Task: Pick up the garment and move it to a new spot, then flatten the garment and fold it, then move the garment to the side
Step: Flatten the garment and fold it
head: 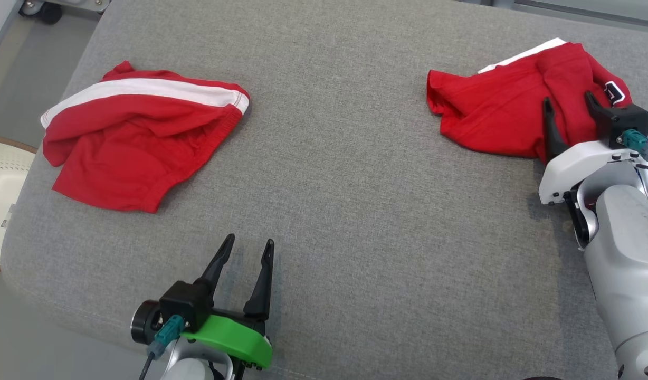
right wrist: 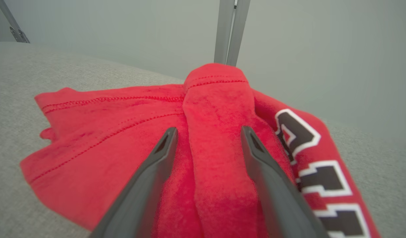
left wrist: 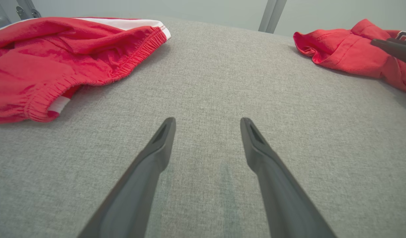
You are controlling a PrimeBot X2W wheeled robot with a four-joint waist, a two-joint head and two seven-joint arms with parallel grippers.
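Left pincer (head: 250,240): lower left of the head view. Two long dark fingers (head: 260,279) point up the view, spread wide, with a green wrist cover (head: 234,340) and a teal connector (head: 168,330) at the base.
Right pincer (head: 567,98): far right, reached forward, fingers spread wide.
Right forearm (head: 625,264): pale grey, rising from the lower right corner, with a white wrist housing (head: 577,163) at its end.

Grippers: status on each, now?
Left gripper: open, empty, over the grey cushion.
Right gripper: open, jaws straddling a raised fold of the red lettered garment, not closed on it.
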